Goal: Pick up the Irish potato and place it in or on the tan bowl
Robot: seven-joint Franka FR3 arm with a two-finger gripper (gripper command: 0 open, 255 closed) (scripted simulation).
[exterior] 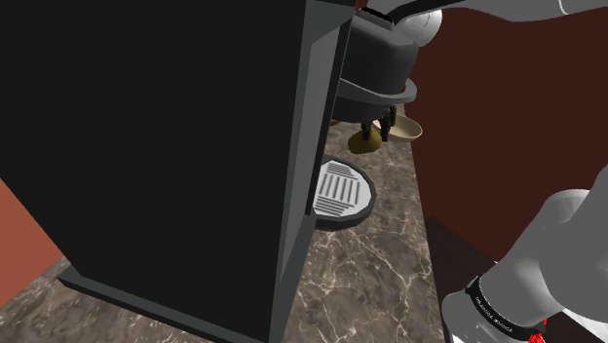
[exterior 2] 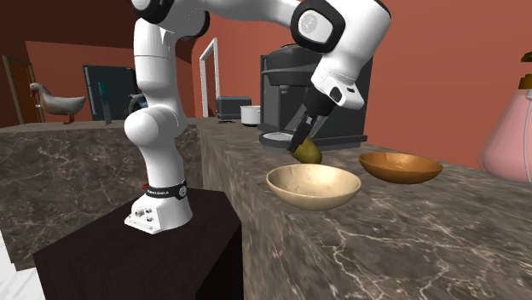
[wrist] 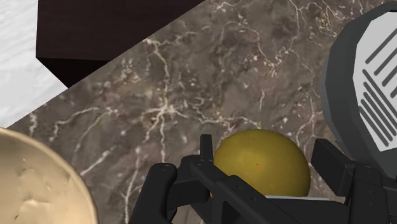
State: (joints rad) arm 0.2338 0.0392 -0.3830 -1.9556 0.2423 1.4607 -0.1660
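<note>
The potato (exterior 2: 310,154) is a round yellow-brown lump between my black fingers, and my gripper (exterior 2: 304,143) is still open around it. In the wrist view the potato (wrist: 261,162) sits between the two open fingers (wrist: 207,158), low over the brown marble counter (wrist: 191,83). I cannot tell whether it touches the counter. The tan bowl (exterior 2: 313,186) stands just in front of the potato in the second exterior view, and its rim (wrist: 38,184) shows to one side of the gripper. In the shoulder view the gripper (exterior: 375,132) and potato (exterior: 363,144) show past the machine's edge.
A black coffee machine (exterior 2: 315,85) stands right behind the gripper, with its grey slotted drip tray (exterior: 341,190) on the counter. A darker brown bowl (exterior 2: 401,166) sits beyond the tan one. A pink vessel (exterior 2: 511,128) is at the far right. The dark stand (exterior 2: 153,247) lies beside the counter edge.
</note>
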